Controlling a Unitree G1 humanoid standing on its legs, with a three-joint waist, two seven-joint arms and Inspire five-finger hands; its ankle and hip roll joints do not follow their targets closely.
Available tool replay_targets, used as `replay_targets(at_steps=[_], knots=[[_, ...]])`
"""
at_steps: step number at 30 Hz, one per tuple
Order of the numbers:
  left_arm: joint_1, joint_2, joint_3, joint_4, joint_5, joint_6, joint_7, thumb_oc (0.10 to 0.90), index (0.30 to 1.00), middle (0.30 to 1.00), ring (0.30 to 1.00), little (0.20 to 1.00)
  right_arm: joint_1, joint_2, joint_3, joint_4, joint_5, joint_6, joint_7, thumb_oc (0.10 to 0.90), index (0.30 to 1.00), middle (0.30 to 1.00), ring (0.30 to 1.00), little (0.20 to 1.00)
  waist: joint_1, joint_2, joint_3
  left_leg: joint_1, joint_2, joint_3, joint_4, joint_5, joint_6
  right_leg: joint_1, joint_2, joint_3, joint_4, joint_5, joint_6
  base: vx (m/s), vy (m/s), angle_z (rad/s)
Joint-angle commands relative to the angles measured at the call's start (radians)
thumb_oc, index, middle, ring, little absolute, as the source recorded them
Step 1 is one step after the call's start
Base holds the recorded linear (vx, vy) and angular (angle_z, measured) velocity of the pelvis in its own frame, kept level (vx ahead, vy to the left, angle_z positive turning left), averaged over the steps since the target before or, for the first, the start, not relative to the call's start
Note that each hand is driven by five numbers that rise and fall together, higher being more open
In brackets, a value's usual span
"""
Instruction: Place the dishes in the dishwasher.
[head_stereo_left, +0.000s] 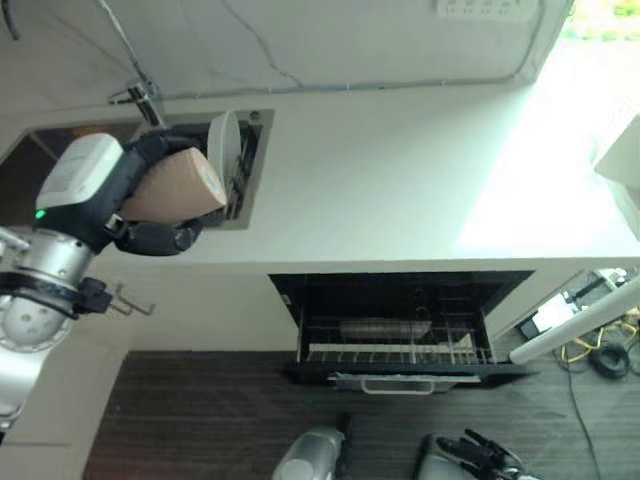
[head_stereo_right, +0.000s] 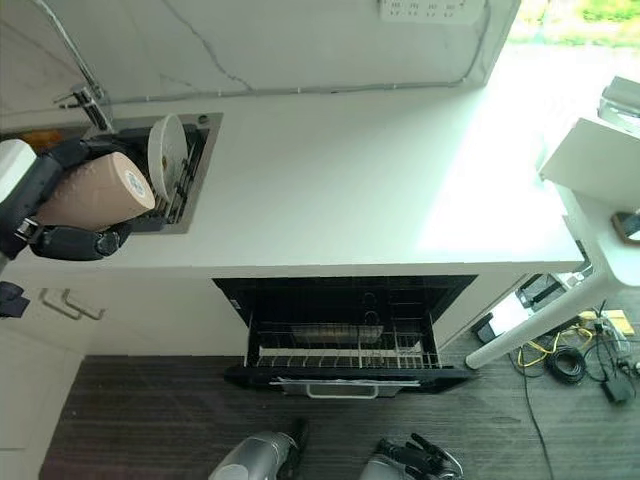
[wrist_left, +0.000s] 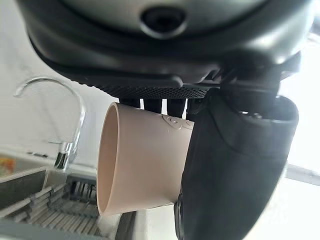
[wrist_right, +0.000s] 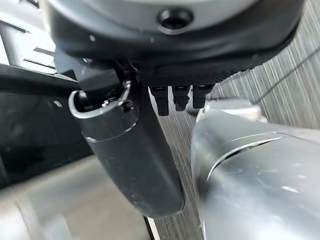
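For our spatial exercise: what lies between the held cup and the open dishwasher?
In the left eye view, bare white countertop separates the cup from the dishwasher.

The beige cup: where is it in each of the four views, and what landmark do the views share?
Left eye view: cup at the left, held by the left hand over the sink rack.
Right eye view: cup at the far left edge.
Left wrist view: cup in the centre.
Right wrist view: not in it.
Shared landmark: the faucet, beside the cup.
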Motion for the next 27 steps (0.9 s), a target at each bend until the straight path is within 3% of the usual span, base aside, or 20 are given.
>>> replay_targets(at_steps=[1,3,5,7,10,14,18,23,27], knots=[[-0.196,0.059,0.126,-0.015,-0.094,-0.015,0.005,0.400,0.300,0.300,0.300,0.300,0.013,-0.077,-0.005,0.014,0.006,-0.031,-0.016,0.800,0.900,0.900,0.900,0.900,-0.075,0.049,-0.002,0.067,0.160,0.047,0.015,-0.053,-0.068,0.062,-0.027,0.007,-0.040,-0.072,0.038,0.13,-0.310,0.73],[-0.217,0.073,0.135,-0.004,-0.126,-0.021,-0.020,0.400,0.300,0.300,0.300,0.300,0.024,-0.096,-0.021,0.026,0.054,-0.034,-0.003,0.800,0.900,0.900,0.900,0.900,-0.079,0.049,0.011,0.059,0.164,0.076,0.015,-0.024,-0.067,0.083,-0.014,-0.021,-0.040,-0.080,0.020,0.12,-0.290,0.76],[-0.255,0.067,0.121,0.027,-0.151,-0.087,-0.044,0.400,0.300,0.300,0.300,0.300,0.052,-0.103,-0.052,0.024,0.070,-0.058,0.009,0.800,0.900,0.900,0.900,0.900,-0.104,0.057,0.020,0.051,0.169,0.201,0.015,-0.009,-0.072,0.110,-0.008,-0.094,-0.040,-0.094,0.009,0.08,-0.134,0.86],[-0.251,0.053,0.139,0.004,-0.156,-0.084,-0.067,0.400,0.300,0.300,0.300,0.300,0.056,-0.097,-0.057,0.005,0.115,-0.064,-0.001,0.800,0.900,0.900,0.900,0.900,-0.100,0.070,0.005,0.030,0.127,0.161,0.015,-0.019,-0.065,0.096,0.005,-0.076,-0.040,-0.092,0.007,0.09,0.083,1.25],[-0.226,0.039,0.171,0.006,-0.186,-0.105,-0.091,0.400,0.300,0.300,0.300,0.300,0.053,-0.097,-0.071,0.002,0.160,-0.060,-0.005,0.800,0.900,0.900,0.900,0.900,-0.097,0.082,-0.014,0.008,0.120,0.152,0.015,-0.011,-0.076,0.093,0.011,-0.067,-0.040,-0.102,0.000,0.08,0.156,0.07],[-0.176,-0.006,0.183,0.041,-0.218,-0.174,-0.093,0.400,0.300,0.300,0.300,0.300,0.057,-0.102,-0.081,-0.005,0.101,-0.066,-0.010,0.800,0.900,0.900,0.900,0.900,-0.089,0.089,-0.029,0.005,0.110,0.147,0.015,-0.012,-0.083,0.086,-0.001,-0.061,-0.040,-0.108,0.004,0.04,0.121,-0.16],[-0.170,-0.062,0.138,0.035,-0.245,-0.196,-0.098,0.400,0.300,0.300,0.300,0.300,0.063,-0.105,-0.084,0.000,0.118,-0.088,-0.030,0.800,0.900,0.900,0.900,0.900,-0.092,0.085,-0.039,0.015,0.098,0.137,0.015,-0.027,-0.081,0.081,-0.001,-0.056,-0.040,-0.113,0.003,0.01,0.028,-0.09],[-0.196,-0.159,0.045,0.019,-0.238,-0.205,-0.070,0.400,0.300,0.300,0.300,0.300,0.060,-0.105,-0.099,-0.028,0.166,-0.118,-0.055,0.800,0.900,0.900,0.900,0.900,-0.093,0.056,-0.045,0.050,0.078,0.098,0.015,-0.046,-0.075,0.085,-0.001,-0.024,-0.040,-0.110,0.011,-0.01,0.010,0.03],[-0.231,-0.209,-0.036,0.023,-0.183,-0.209,-0.031,0.400,0.300,0.300,0.300,0.300,0.059,-0.088,-0.119,-0.085,0.275,-0.161,-0.068,0.800,0.900,0.900,0.900,0.900,-0.118,0.054,-0.051,0.064,0.113,0.163,0.015,-0.064,-0.075,0.094,-0.014,-0.055,-0.040,-0.108,0.013,-0.08,0.031,-0.20]])
